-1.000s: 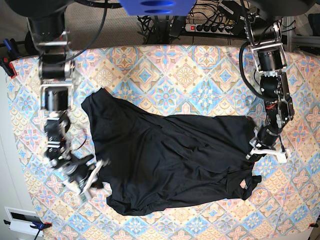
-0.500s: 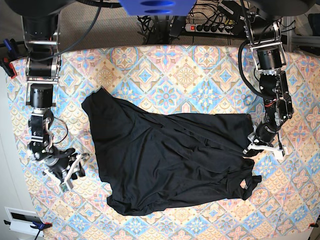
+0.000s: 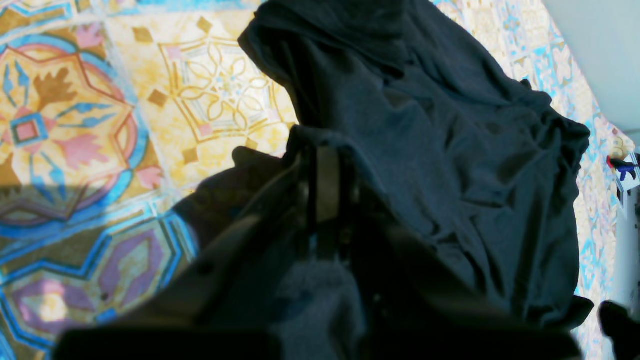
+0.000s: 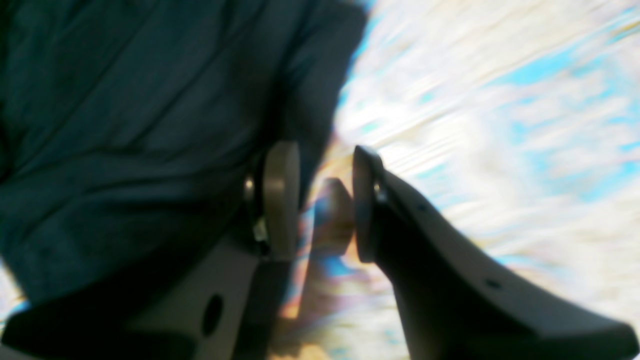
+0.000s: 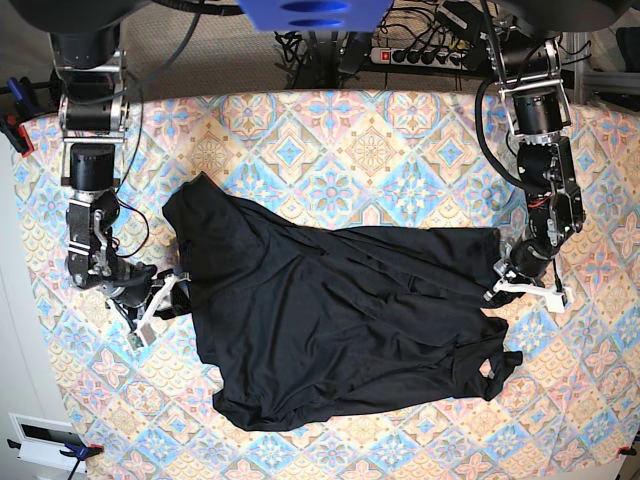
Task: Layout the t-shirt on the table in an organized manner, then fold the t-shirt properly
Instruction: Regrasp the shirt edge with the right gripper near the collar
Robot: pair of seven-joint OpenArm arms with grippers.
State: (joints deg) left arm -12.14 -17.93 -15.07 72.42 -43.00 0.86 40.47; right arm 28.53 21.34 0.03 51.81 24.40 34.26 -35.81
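Note:
The black t-shirt (image 5: pixel 340 330) lies loosely spread and wrinkled across the middle of the patterned table (image 5: pixel 370 150). On the right of the base view my left gripper (image 5: pixel 498 284) is shut on the shirt's right edge. In the left wrist view the fabric (image 3: pixel 450 130) drapes over the closed left gripper (image 3: pixel 324 200). My right gripper (image 5: pixel 168 296) is low at the shirt's left edge. In the right wrist view, which is motion-blurred, the right gripper (image 4: pixel 322 205) stands open, with only table cloth (image 4: pixel 500 125) showing between the pads. The shirt (image 4: pixel 125 125) lies just left of it.
A power strip (image 5: pixel 420 55) and cables lie beyond the table's far edge. Clamps (image 5: pixel 14 120) hold the cloth at the left edge, and a white box (image 5: pixel 45 440) sits off the near left corner. Bare patterned cloth surrounds the shirt on all sides.
My right gripper let go near the shirt's lower left hem, opened, swung out left, then came up to the left edge. The left gripper drew the right edge slightly across the table.

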